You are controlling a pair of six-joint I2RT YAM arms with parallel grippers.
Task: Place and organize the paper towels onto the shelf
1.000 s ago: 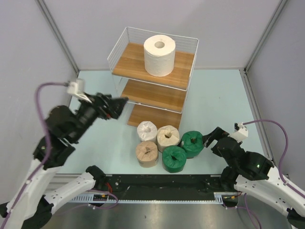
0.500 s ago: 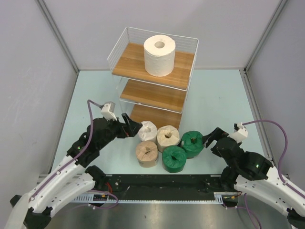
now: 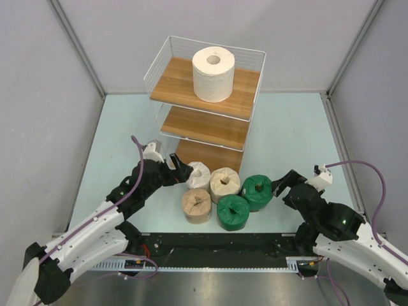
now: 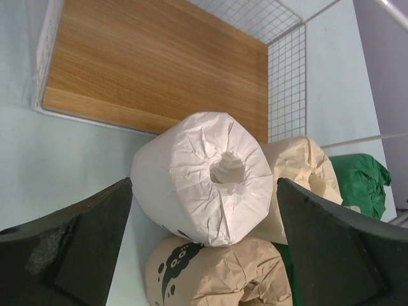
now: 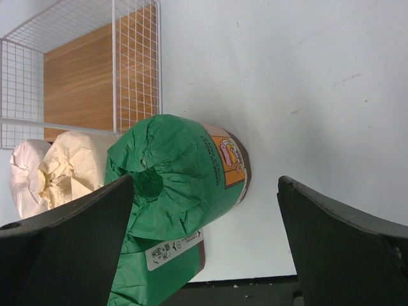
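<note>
Six rolls (image 3: 225, 182): one shelved, five waiting.
On shelf (image 3: 178, 83) top board, plain roll (image 3: 213, 73); rest near table's (image 3: 287, 134) front edge; left gripper (image 3: 180, 171) spread toward white roll (image 3: 197, 174), right gripper (image 3: 280, 185) spread toward green roll (image 3: 257, 192), for pickup.

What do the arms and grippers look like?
The left arm and right arm have white lower links and black joints. The left gripper and right gripper each carry two matte black wedge-shaped fingers. A purple cable loops to a white box on each wrist.
</note>
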